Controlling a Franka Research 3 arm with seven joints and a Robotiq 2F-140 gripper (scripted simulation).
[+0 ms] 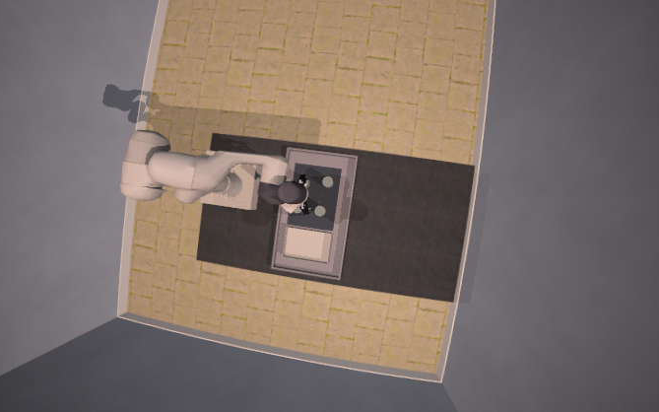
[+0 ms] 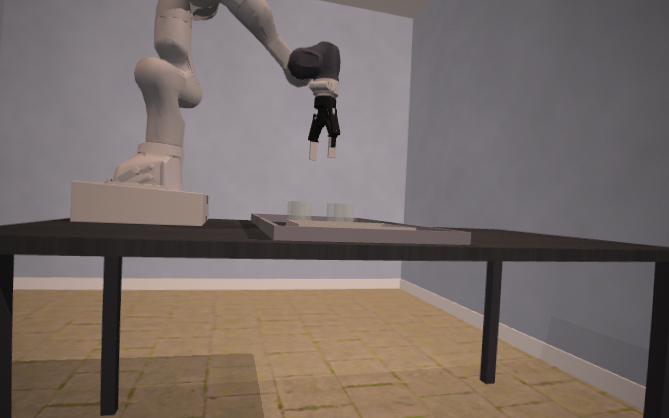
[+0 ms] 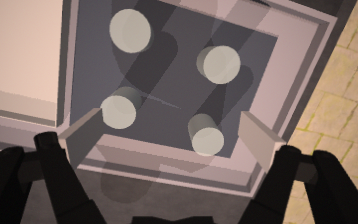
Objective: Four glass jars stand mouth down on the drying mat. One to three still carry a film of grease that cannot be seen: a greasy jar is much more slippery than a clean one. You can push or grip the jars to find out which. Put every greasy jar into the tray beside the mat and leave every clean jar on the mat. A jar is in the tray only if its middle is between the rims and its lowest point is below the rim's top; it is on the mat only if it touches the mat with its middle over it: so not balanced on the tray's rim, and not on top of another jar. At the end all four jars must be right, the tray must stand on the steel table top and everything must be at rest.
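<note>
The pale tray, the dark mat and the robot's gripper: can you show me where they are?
Pale tray [image 1: 306, 244] [image 3: 20, 50]: top and wrist views, bare inside floor.
Dark mat [image 1: 315, 223] [image 3: 165, 117]: top and wrist views, bare surface.
Gripper [image 2: 322, 150] [image 3: 172, 122]: exterior and wrist views, midway between its fingertips.

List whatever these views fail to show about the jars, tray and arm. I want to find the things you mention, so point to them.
- Grease on the glass jars [image 1: 327, 181] [image 2: 299, 209] [image 3: 130, 31]: invisible in every view.
- Tray floor [image 1: 305, 244] [image 3: 20, 50]: exterior, hidden by the low angle; wrist, cut off by the left edge.
- Arm's upper part [image 2: 269, 31]: exterior, cropped by the top edge.
</note>
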